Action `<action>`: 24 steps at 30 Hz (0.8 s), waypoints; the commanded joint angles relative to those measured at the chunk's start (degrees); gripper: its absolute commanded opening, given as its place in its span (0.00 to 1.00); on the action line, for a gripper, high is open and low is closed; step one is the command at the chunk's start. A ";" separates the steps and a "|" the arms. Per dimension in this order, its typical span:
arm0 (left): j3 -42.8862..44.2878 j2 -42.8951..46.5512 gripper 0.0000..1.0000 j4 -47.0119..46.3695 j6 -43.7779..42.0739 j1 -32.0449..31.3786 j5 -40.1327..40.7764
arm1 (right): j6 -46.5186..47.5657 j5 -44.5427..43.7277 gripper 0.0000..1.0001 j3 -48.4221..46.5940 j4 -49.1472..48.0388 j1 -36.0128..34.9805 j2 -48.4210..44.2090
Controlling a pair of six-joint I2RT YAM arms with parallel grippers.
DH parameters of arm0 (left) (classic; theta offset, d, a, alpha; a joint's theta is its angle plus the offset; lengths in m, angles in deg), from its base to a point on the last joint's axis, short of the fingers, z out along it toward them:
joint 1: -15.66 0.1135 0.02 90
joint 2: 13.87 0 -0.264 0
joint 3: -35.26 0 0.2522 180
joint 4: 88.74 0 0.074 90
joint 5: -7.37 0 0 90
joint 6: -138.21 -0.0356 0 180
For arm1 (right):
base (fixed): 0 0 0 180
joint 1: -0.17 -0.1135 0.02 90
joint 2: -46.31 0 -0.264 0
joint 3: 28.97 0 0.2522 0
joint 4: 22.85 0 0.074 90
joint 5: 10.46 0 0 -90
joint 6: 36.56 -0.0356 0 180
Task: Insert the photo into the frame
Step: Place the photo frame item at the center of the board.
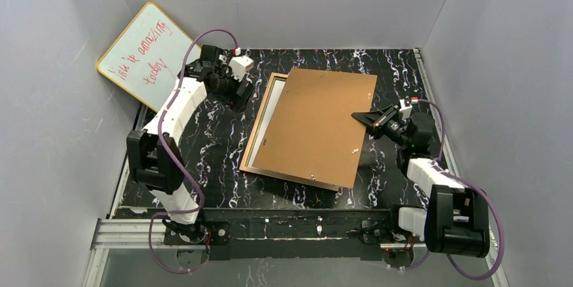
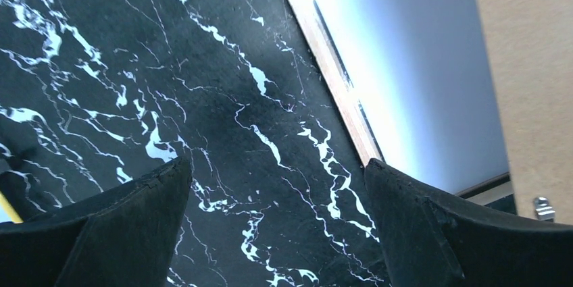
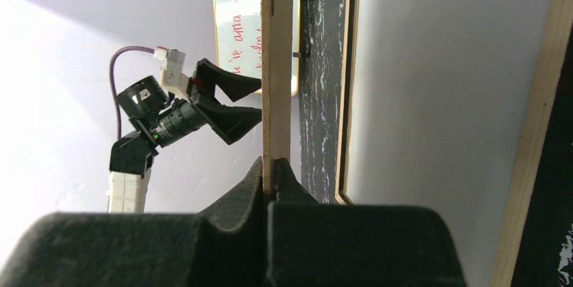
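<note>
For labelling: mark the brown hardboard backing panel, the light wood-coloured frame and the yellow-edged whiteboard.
brown hardboard backing panel [image 1: 317,125], top view, middle.
light wood-coloured frame [image 1: 257,128], top view, left rail.
yellow-edged whiteboard [image 1: 145,54], top view, written face.

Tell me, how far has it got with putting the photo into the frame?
The frame lies back-up. The pale surface inside it may be the photo's white back or bare glass; I can't tell. In hand: the right gripper pinches the brown backing panel, which sits skewed over the frame. The left gripper is open over the table. Left: the panel isn't seated squarely.
</note>
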 commanded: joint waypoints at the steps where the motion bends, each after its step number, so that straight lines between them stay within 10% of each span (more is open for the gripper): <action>1: -2.32 -2.88 0.98 -1.33 1.69 1.34 -0.53 | -0.54 3.94 0.01 -0.15 -10.55 0.81 2.73; 24: -4.80 -14.06 0.82 -9.05 5.60 1.50 0.86 | 1.03 4.20 0.01 -3.99 -26.29 -1.79 25.15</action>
